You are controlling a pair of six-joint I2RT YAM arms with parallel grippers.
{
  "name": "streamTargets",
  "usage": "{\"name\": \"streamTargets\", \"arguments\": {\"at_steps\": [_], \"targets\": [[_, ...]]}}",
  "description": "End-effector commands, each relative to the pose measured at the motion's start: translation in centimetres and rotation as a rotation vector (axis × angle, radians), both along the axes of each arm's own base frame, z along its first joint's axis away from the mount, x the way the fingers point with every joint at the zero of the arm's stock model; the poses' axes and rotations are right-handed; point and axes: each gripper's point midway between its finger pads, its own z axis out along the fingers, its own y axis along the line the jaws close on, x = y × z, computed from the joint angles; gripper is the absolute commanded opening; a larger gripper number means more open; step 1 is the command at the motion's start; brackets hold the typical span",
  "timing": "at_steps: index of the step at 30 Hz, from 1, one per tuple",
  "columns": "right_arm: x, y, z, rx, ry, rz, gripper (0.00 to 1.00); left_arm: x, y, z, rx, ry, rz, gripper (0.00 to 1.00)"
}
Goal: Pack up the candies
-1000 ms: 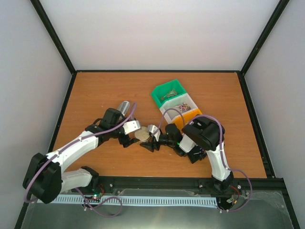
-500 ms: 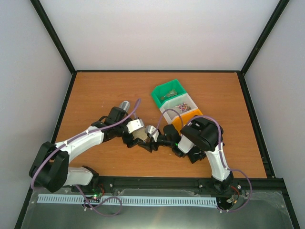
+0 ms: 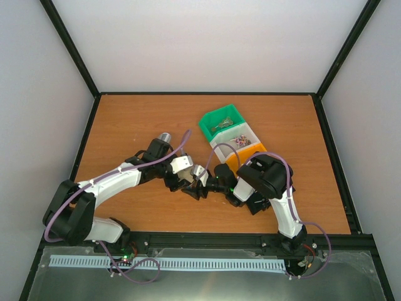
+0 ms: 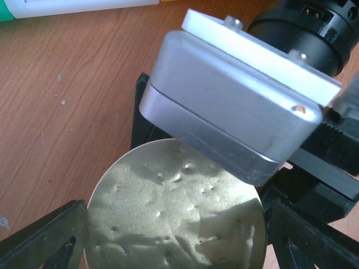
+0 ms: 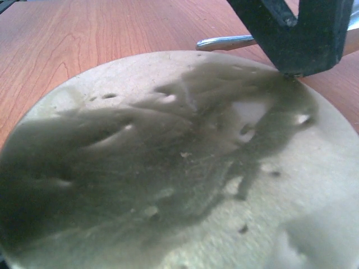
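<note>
The left arm [image 3: 119,179] stretches further right across mid-frame, and the left gripper [image 3: 185,183] has slid in over the gold lid [image 4: 174,207], nearly hiding it from above. The right arm [image 3: 263,177] stays in place.

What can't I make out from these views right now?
Disc: top view, hidden under the meeting jaws; grip unclear in both wrist views.
Candies: top view, too small to count.
Orange bin: top view, near end covered by right arm.
Right jaws: right wrist view, out of frame; the blurred disc fills it.
</note>
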Motion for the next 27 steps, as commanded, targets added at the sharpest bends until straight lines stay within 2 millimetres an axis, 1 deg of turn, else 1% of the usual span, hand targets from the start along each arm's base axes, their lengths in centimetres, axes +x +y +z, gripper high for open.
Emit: {"name": "streamTargets", "arguments": {"at_steps": [1,4,13,20,27], "targets": [[-0.7,0.1,-1.4,-0.027,0.033,0.009,0.5,0.1,-0.3,0.2,0.013,-0.006,-0.026,0.93],[-0.7,0.1,-1.6,-0.028,0.036,0.012,0.5,0.1,-0.2,0.1,0.019,-0.01,-0.023,0.99],[-0.9,0.1,-1.4,-0.024,0.034,0.021,0.5,0.7,-0.3,0.4,0.019,-0.027,-0.007,1.0],[-0.9,0.2,-1.3,-0.022,0.033,0.026,0.5,0.4,-0.2,-0.3,0.037,-0.005,-0.033,0.93],[-1.4,0.3,-1.3,-0.021,0.027,0.053,0.5,-0.6,-0.3,-0.1,0.028,-0.007,-0.087,0.81]]}}
